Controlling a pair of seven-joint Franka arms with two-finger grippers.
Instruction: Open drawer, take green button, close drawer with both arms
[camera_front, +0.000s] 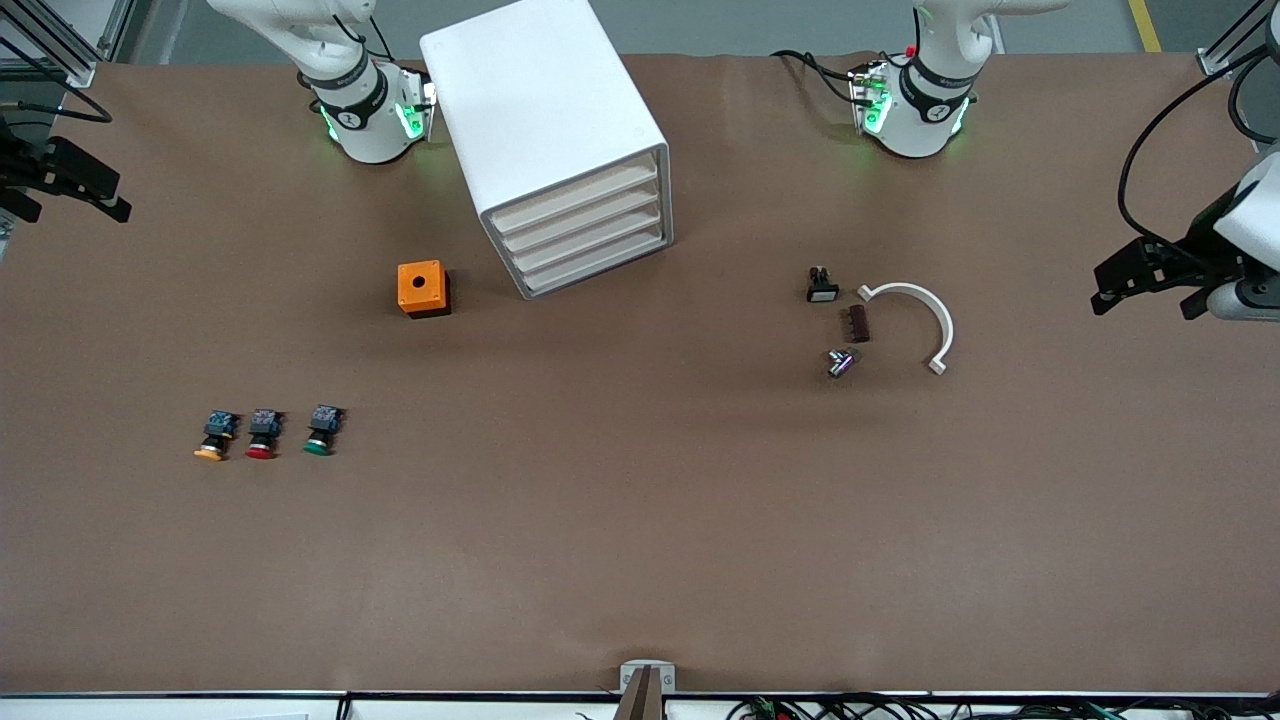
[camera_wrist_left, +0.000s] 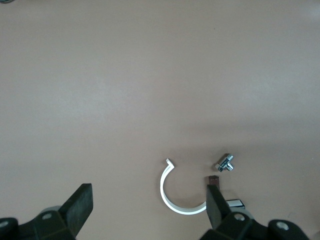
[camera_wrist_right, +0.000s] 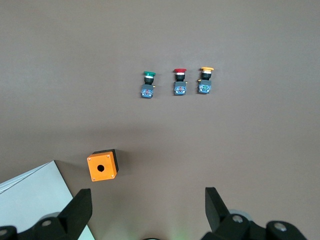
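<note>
You see a matt brown table cover (camera_front: 640, 520), a smooth white drawer cabinet (camera_front: 545, 135), probably plastic, and a shiny metal fitting (camera_front: 840, 362).

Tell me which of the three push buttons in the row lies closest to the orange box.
The green-capped button, at the row's end toward the orange box; the red-capped button and yellow-orange-capped button lie farther from it.

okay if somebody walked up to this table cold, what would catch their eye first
Probably the big white four-drawer cabinet, all drawers shut, standing between the two arm bases, with the small orange box with a round hole beside it. Next, the row of three push buttons nearer the front camera, capped yellow-orange, red and green. Both grippers wait open at the table's ends: left gripper, right gripper.
</note>
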